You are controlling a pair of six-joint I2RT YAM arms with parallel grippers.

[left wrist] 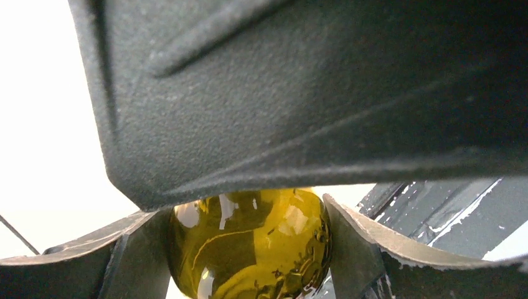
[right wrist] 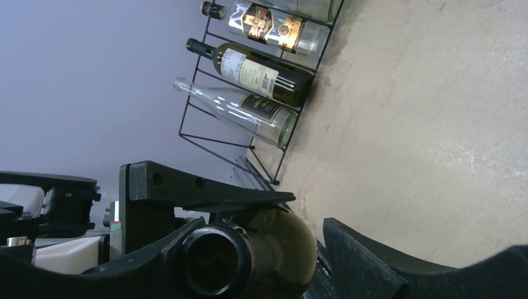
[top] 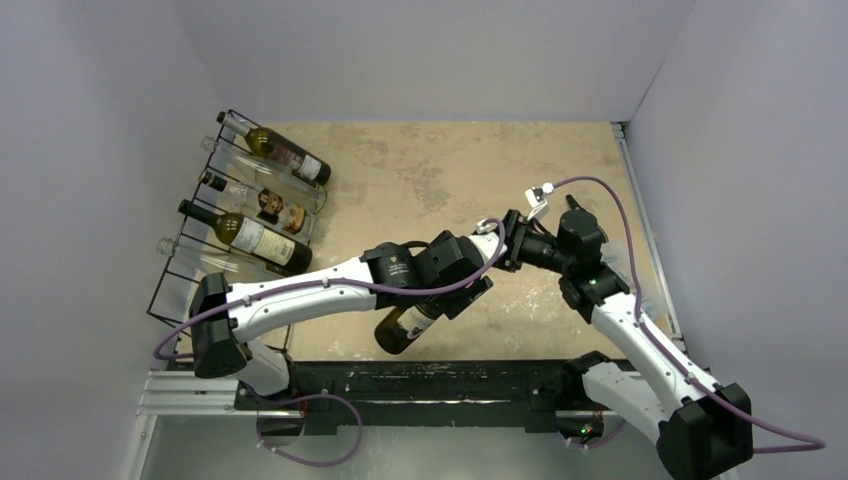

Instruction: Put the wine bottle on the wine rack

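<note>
Though dark housing blocks most of the left wrist view, you can see the olive-green glass of the wine bottle (left wrist: 249, 243) at the bottom edge. It's wedged between both fingers (left wrist: 131, 261) and touching each. So the left gripper (top: 458, 290) is clamped on the bottle. From the top view, you can place the grip on the body just past the label, toward the neck.

The right gripper (top: 512, 240) is at the neck end with its jaws apart. In the right wrist view you get the open mouth just beside one finger, with a plain gap to the other. I can't tell whether the near finger touches the mouth, since it's dark on dark.

The bottle lies roughly level over the middle of the table (top: 420, 170). Its base points near-left and its neck far-right, spanning between the two grippers.

The wine rack (top: 170, 285) stands along the left wall, well apart from the held bottle. You'll count five racked bottles (top: 250, 238) lying in it side by side, necks toward the wall. They're a mix of dark and clear glass, most with labels.
</note>
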